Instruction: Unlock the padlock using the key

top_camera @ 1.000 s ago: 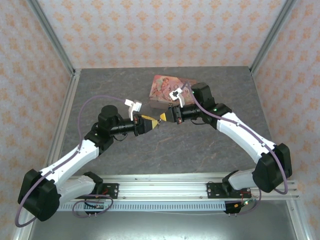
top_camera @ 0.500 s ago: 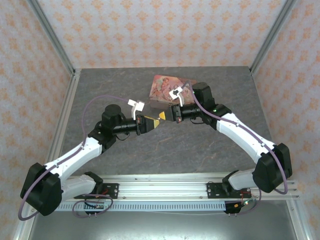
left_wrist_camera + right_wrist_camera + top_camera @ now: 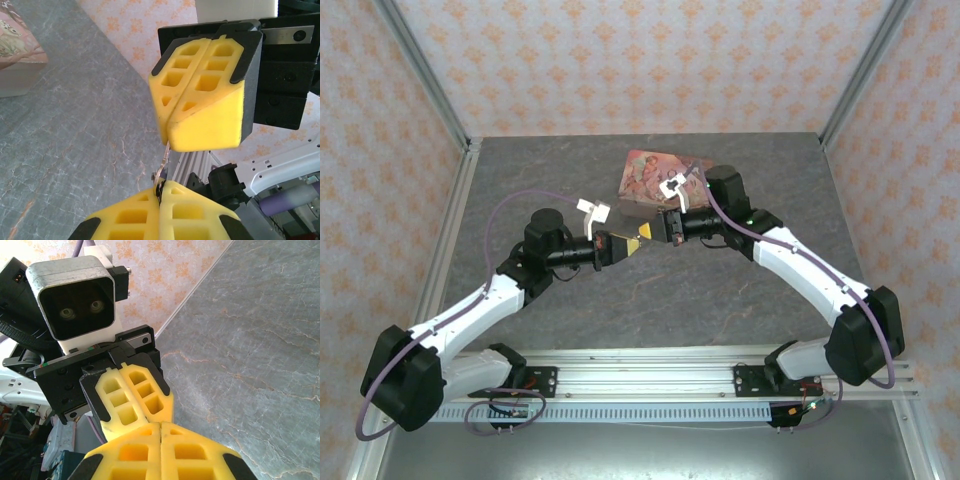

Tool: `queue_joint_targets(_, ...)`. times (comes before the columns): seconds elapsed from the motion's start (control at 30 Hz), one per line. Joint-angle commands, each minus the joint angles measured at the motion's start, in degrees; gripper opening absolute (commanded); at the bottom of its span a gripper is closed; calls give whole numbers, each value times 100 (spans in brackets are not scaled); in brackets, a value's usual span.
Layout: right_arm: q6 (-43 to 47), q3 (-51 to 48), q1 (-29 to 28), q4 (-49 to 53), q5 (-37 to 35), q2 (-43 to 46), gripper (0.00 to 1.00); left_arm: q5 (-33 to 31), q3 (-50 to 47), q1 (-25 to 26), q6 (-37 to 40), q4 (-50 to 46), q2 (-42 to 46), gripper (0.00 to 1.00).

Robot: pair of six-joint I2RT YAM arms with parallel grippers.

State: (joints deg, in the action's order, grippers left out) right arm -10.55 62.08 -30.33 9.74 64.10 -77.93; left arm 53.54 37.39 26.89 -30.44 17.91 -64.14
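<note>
Key [image 3: 163,167]: thin metal sliver held clear of the tabletop [image 3: 75,130], one end pinched between the tightly closed fingers of the left gripper [image 3: 160,194]. Other end meeting the finger seam of the right gripper [image 3: 169,131], pressed fully together, tip to tip with the left; anything deeper inside, cannot tell. Farther off, pink tin [image 3: 17,55] resting on the grey surface.

A thin, silvery metal strip [image 3: 163,167], slightly bent and with a small dark ring-like piece at one end, is held roughly level in the air, bridging the narrow gap between the two grippers. That end is pinched in the seam of the left gripper's [image 3: 159,192] closed yellow pads. Its other end meets the seam under the right gripper's [image 3: 168,135] closed yellow pads, and it is too small to tell more of its shape.
</note>
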Motion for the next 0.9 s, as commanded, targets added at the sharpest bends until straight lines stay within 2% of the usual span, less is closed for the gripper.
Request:
queue_joint_targets(0.0,4,-41,9,-18,-78,72,3,-142,155,26,269,-94,209,0)
queue_joint_targets(0.1,-26,-10,44,108,-527,106,33,-461,211,26,550,-682,275,0)
queue_joint_targets(0.23,-177,73,191,282,-1083,173,46,-870,149,-1,697,-1072,348,0)
queue_joint_targets(0.3,-246,143,267,498,-1550,166,49,-1124,115,-18,713,-1231,375,0)
queue_joint_targets(0.47,-539,76,269,955,-3380,52,54,-1835,87,-54,776,-1667,304,0)
queue_joint_targets(0.67,-973,9,-153,1109,-5554,-569,56,-2603,31,-136,660,-2010,125,0)
queue_joint_targets(0.87,-1108,141,-487,451,-6708,-1613,57,-2700,71,-262,640,-2103,-119,0)
